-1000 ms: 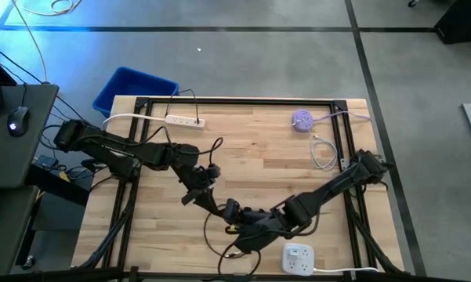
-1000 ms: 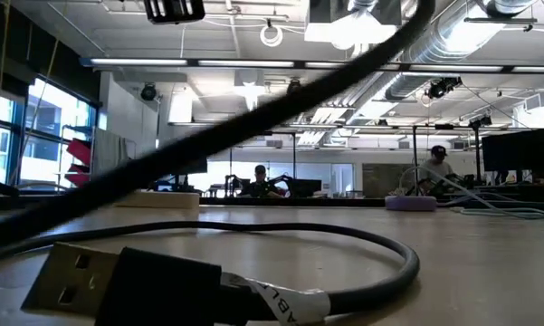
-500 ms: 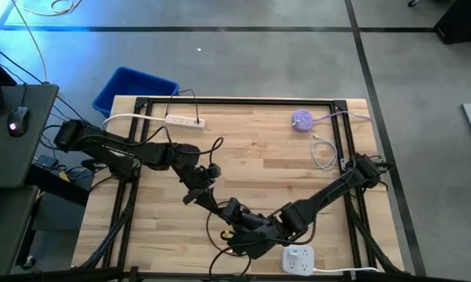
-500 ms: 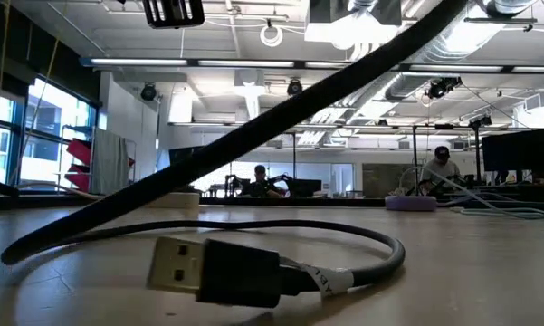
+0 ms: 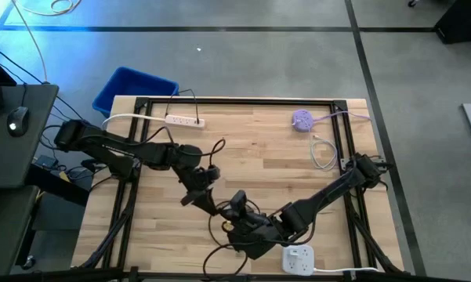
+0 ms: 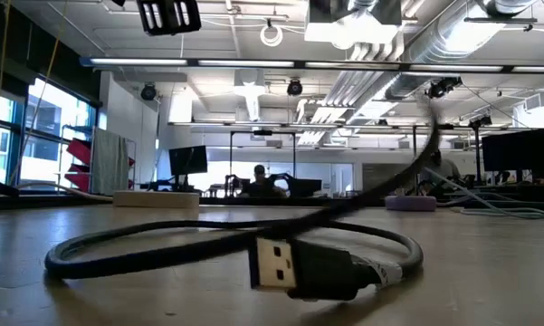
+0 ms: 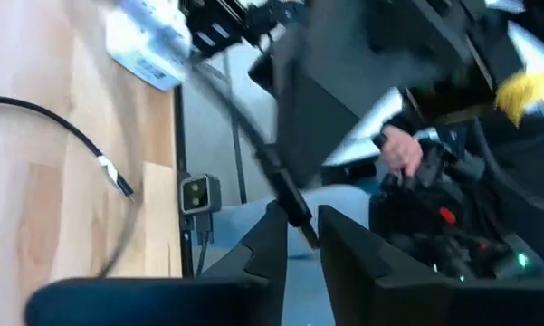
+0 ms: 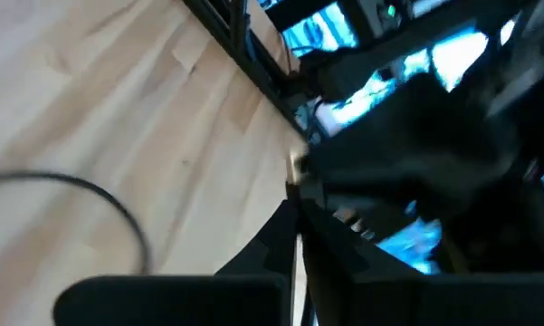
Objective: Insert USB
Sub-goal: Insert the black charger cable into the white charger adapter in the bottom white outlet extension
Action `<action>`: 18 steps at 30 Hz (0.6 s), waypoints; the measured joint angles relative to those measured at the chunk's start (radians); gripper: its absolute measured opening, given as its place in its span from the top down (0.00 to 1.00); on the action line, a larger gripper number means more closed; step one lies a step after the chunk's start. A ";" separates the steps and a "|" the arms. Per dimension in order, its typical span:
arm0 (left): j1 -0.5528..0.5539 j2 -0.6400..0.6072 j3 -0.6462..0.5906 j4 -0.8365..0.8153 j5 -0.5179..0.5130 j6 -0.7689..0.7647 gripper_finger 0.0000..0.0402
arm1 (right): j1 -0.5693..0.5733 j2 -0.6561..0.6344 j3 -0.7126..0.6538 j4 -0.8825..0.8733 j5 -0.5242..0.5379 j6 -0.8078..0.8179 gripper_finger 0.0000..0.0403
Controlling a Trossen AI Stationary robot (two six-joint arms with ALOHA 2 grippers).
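A black USB cable (image 5: 212, 232) loops over the wooden table's near middle. One USB plug (image 6: 294, 267), with a white label behind it, lies flat on the table. My left gripper (image 5: 194, 196) hangs above the table's middle, shut on a raised run of the cable (image 7: 285, 186). My right gripper (image 5: 237, 205) is close beside it on the right, with its fingers (image 8: 285, 237) shut. A white charger block (image 5: 298, 257) sits at the near edge. My left gripper pinches the black cable between its two fingers (image 7: 270, 243), at a thicker stretch (image 7: 294, 210). That stretch is lifted clear and runs on toward my right arm. My right gripper is shut next to the cable; whether it touches it I cannot tell.
A white power strip (image 5: 184, 121) lies at the far left, a purple round device (image 5: 302, 119) and a coiled white cord (image 5: 323, 153) at the far right. A blue bin (image 5: 133, 90) stands beyond the far left corner. A person's hand (image 7: 400, 149) shows beyond the table.
My right gripper has rolled about its own axis next to the left gripper. The plug on the table has slid toward the table's right and turned more toward the near edge. The raised run of cable crossing the low view has dropped lower.
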 joint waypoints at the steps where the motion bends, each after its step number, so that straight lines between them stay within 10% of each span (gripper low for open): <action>1: -0.001 -0.002 0.001 0.005 0.014 0.013 0.86 | 0.001 -0.003 -0.001 -0.009 -0.007 0.049 1.00; 18: -0.016 -0.004 0.003 -0.022 -0.013 0.077 0.99 | -0.014 -0.027 -0.002 -0.048 -0.058 0.321 1.00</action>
